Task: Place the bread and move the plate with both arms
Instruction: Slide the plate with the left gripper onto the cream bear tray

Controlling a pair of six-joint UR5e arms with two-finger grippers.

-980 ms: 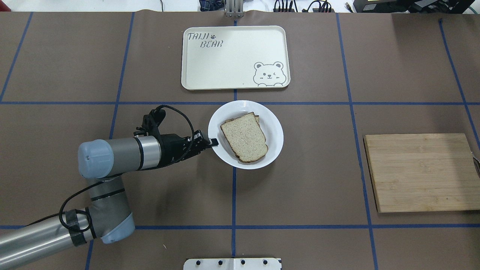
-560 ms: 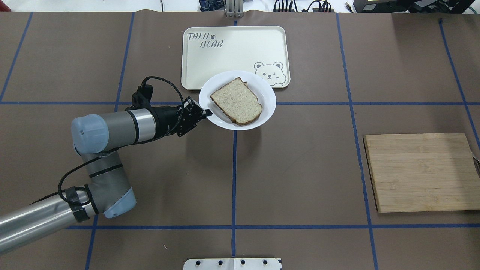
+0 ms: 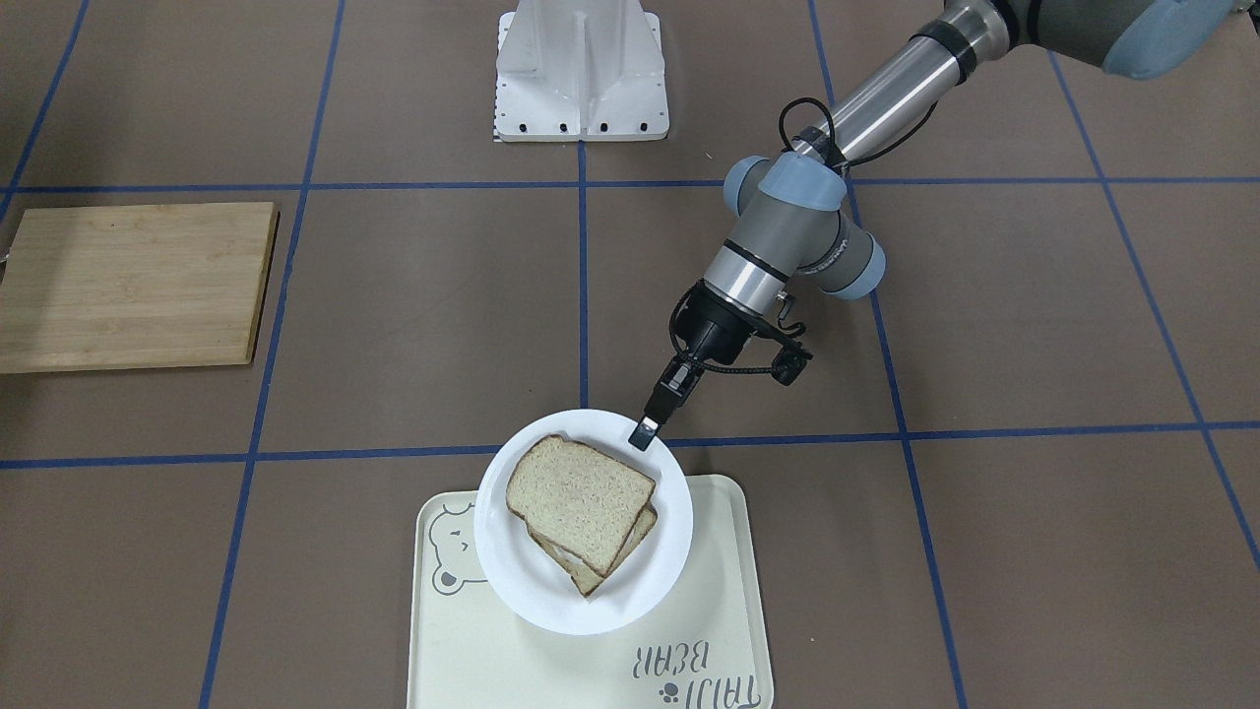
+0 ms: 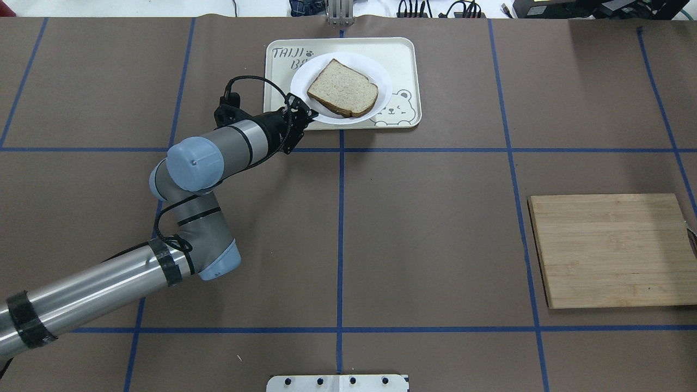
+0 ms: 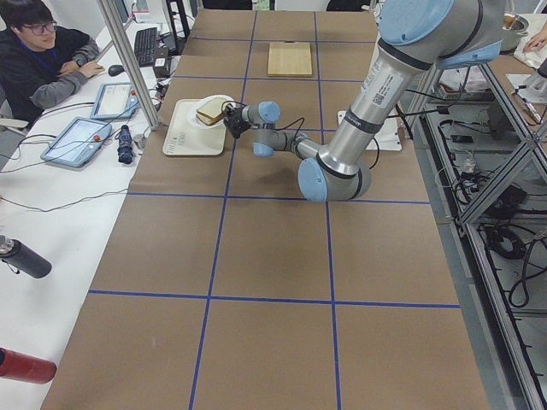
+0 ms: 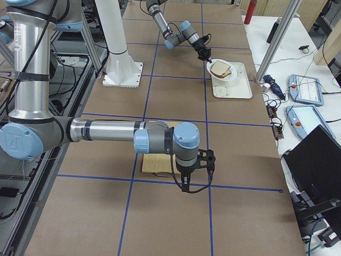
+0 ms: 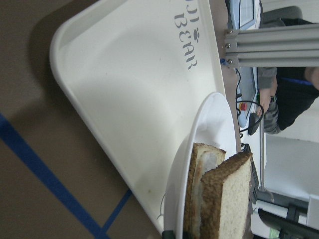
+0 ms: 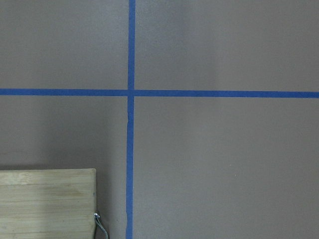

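The white plate [image 4: 384,90] carries a bare slice of bread [image 4: 343,89] that lies on top of a second slice. My left gripper [image 4: 309,115] is shut on the plate's near-left rim and holds it over the cream bear tray [image 4: 404,54]. In the front view the plate [image 3: 551,601], the bread [image 3: 579,502] and the left gripper [image 3: 642,433] show over the tray's robot-side end [image 3: 728,551]. The left wrist view shows the plate rim [image 7: 209,114] and both slices edge-on [image 7: 234,199]. My right gripper [image 6: 184,186] shows only in the exterior right view, near the table's right end. It is open.
A wooden cutting board [image 4: 612,250] lies at the right of the table, and its corner shows in the right wrist view [image 8: 47,201]. The white base stand [image 3: 581,69] is at the robot's side. An operator sits beyond the far table edge behind the tray.
My left gripper has carried the plate with the bread away from the robot, from the table's middle to over the bear tray. The arm has stretched forward.
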